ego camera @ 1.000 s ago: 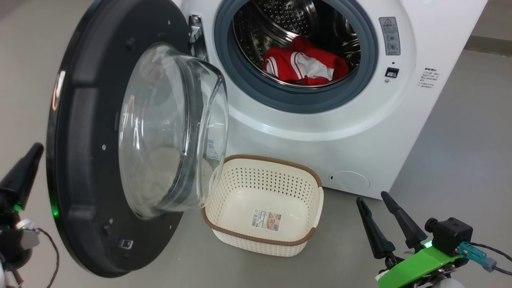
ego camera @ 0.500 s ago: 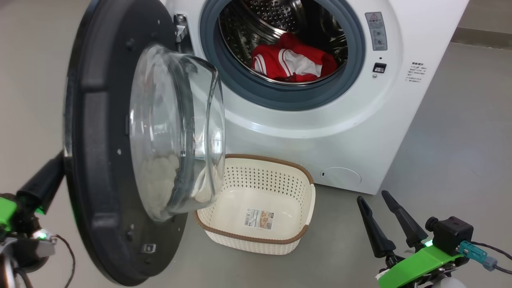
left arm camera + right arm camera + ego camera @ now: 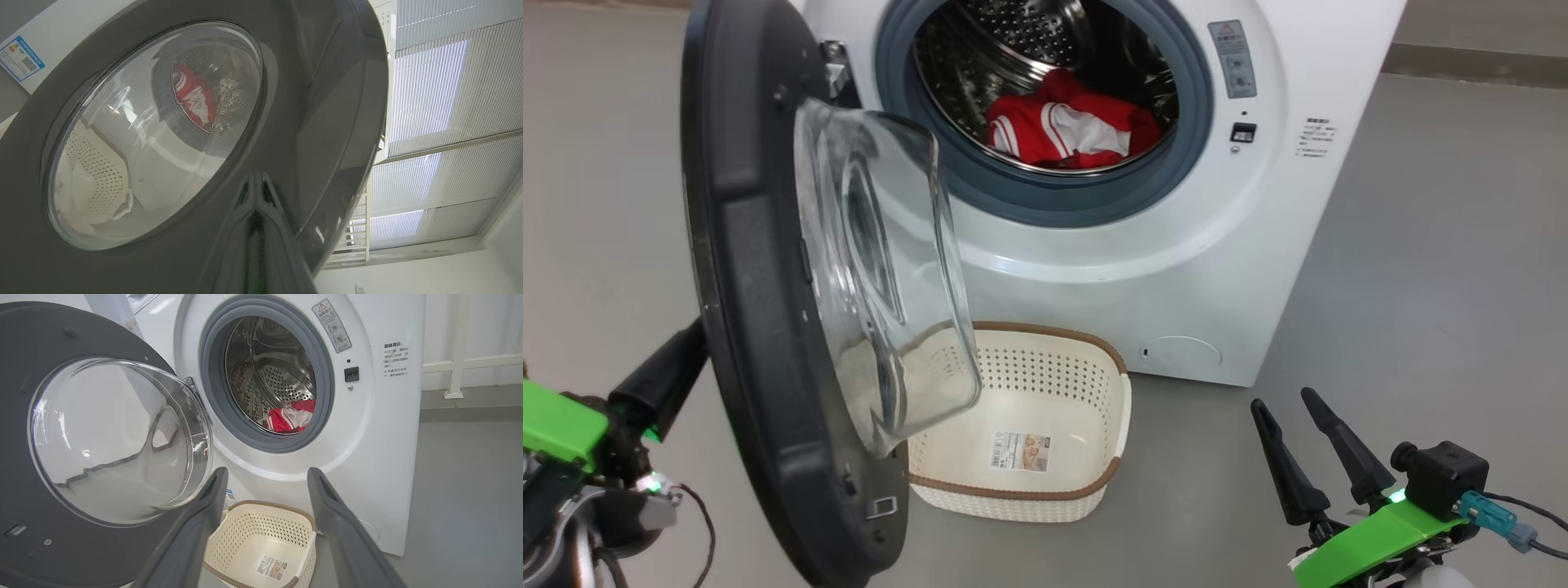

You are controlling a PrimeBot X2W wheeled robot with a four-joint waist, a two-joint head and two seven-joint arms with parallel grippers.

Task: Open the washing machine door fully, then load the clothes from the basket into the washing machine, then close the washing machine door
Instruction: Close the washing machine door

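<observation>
Evidently the washing machine door point(image 3: 743, 269) has swung in the last second from wide open to about halfway toward the washing machine point(image 3: 1176, 269). With the clothes point(image 3: 1058, 131) lying in the drum point(image 3: 1013, 41) and the basket point(image 3: 1013, 502) bare on the floor point(image 3: 1421, 286) before the washing machine, I judge loading done and closing under way. Left gripper point(image 3: 256, 212), fingers pressed together and holding nothing, bears against the door's glossy outer face; right gripper point(image 3: 1282, 404), fingers spread and empty, hangs off the washing machine's right front corner, apart from it.
</observation>
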